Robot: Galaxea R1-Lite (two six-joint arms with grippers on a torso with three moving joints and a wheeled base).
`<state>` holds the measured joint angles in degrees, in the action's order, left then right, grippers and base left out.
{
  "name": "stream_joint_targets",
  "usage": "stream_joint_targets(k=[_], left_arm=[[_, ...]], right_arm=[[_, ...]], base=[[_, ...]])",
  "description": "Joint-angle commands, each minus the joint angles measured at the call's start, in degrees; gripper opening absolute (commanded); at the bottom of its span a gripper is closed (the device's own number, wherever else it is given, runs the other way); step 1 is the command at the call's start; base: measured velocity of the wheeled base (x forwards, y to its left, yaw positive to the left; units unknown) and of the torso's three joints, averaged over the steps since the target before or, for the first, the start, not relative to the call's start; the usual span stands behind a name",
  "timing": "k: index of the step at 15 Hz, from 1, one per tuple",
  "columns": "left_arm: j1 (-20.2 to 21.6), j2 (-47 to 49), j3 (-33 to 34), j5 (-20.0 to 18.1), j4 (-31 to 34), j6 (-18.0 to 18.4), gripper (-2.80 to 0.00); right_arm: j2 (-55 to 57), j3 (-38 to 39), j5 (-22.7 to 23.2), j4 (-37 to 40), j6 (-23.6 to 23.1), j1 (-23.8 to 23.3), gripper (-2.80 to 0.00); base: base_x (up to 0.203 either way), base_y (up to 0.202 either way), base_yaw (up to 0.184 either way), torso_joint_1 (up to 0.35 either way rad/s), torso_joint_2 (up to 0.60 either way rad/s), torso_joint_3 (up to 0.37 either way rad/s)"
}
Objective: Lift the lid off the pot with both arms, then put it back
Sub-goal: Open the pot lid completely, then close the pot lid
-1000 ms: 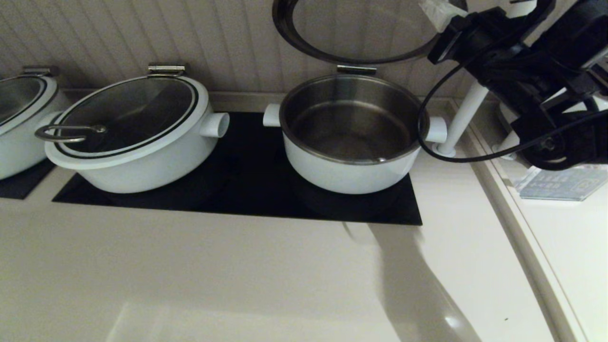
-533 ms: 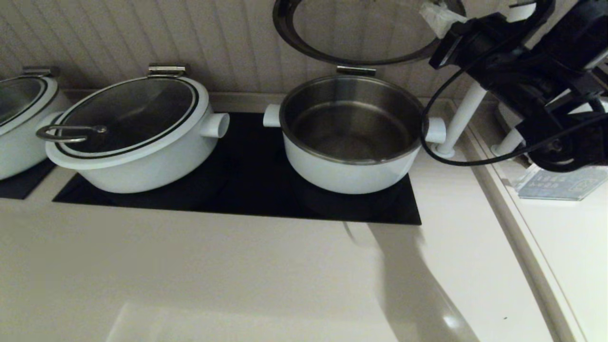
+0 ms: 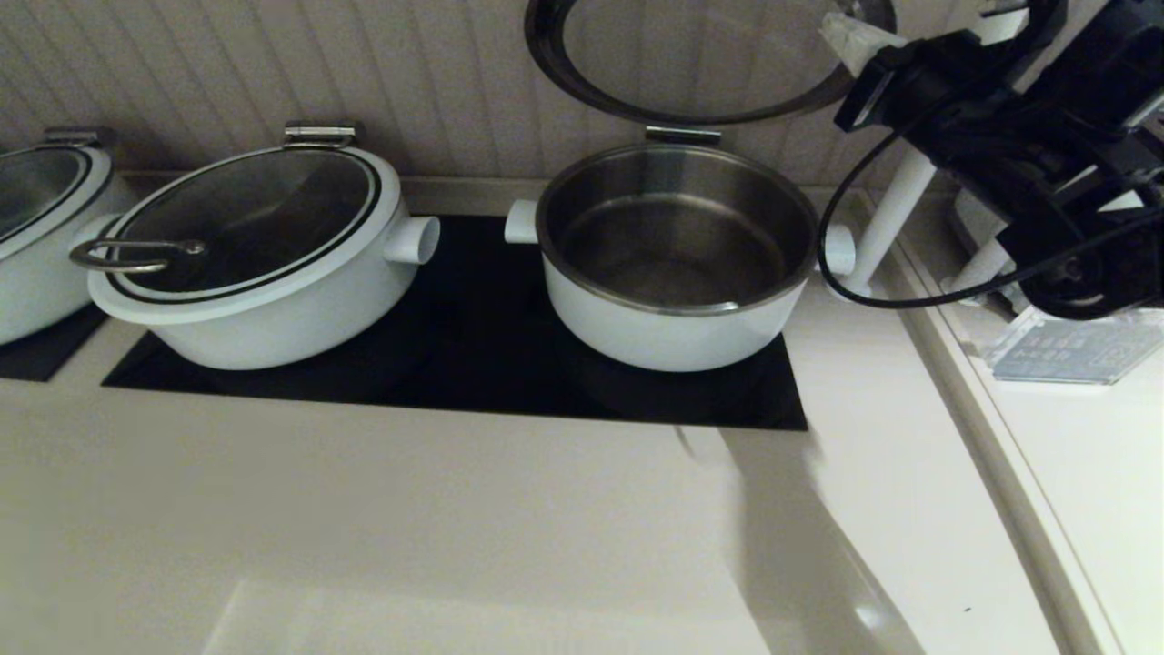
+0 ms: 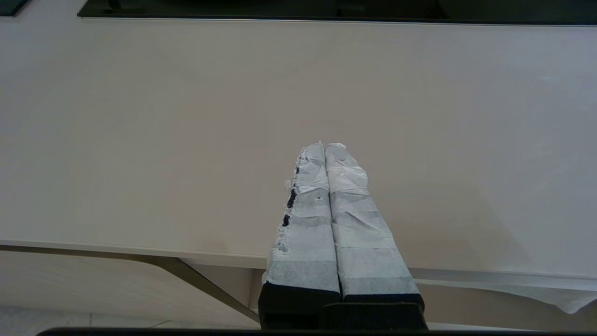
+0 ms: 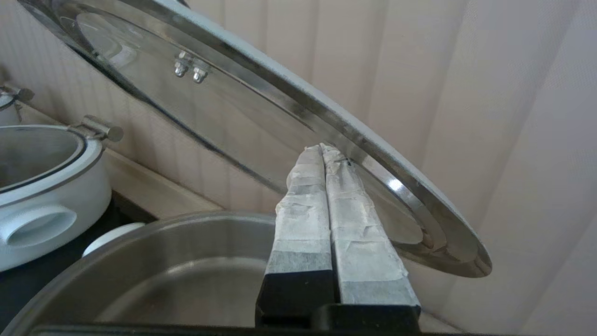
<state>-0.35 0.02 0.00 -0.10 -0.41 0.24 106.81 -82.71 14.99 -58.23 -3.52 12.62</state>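
The pot [image 3: 673, 318] stands open on the black cooktop, its steel inside bare. The lid [image 3: 700, 116] is swung up on its hinge bracket [image 3: 682, 134] and leans towards the ribbed wall; its top runs out of the head view. My right gripper [image 3: 846, 27] is shut and empty. In the right wrist view its taped fingertips [image 5: 322, 148] touch the lid's [image 5: 233, 93] underside near the rim, above the pot [image 5: 163, 270]. My left gripper [image 4: 325, 145] is shut and empty, low over the bare counter, out of the head view.
A wider white pot [image 3: 273, 300] with a loop-handled lid [image 3: 132, 255] stands to the left, and another pot [image 3: 36, 227] at the far left. A white post [image 3: 887, 227] and a flat panel [image 3: 1073, 350] lie under my right arm. The cooktop [image 3: 473, 346] borders the cream counter [image 3: 455, 528].
My right arm has shifted a little to the right, with its fingertips still at the lid's edge. The lid stays raised and the pot has not moved.
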Motion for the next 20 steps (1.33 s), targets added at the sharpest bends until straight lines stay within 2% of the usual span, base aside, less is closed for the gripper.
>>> stream_joint_targets(k=[1, 3, 8, 15, 20], left_arm=[[-0.03, -0.02, 0.0, 0.01, -0.03, 0.02, -2.8], [0.0, -0.02, 0.0, 0.01, -0.03, 0.02, -2.8], [0.0, -0.02, 0.0, 0.01, -0.03, 0.02, -2.8], [0.0, -0.02, 0.0, 0.01, -0.03, 0.02, -2.8], [0.0, -0.02, 0.0, 0.06, -0.03, 0.02, -2.8]], right_arm=[[0.9, -2.96, 0.03, -0.72, -0.08, -0.28, -2.8], [1.72, -6.59, 0.03, -0.49, -0.08, -0.31, -2.8], [1.65, -5.83, 0.21, -0.75, -0.08, -0.31, -2.8], [0.03, 2.1, 0.26, -3.2, -0.1, -0.31, -2.8], [-3.94, 11.32, 0.21, -3.27, -0.25, -0.31, -2.8]], base=[[0.0, 0.0, 0.0, 0.0, 0.0, 0.0], [0.0, 0.0, 0.0, 0.0, 0.0, 0.0], [0.0, 0.0, 0.0, 0.0, 0.0, 0.0], [0.0, 0.0, 0.0, 0.0, 0.0, 0.0], [0.0, 0.0, 0.0, 0.0, 0.0, 0.0]])
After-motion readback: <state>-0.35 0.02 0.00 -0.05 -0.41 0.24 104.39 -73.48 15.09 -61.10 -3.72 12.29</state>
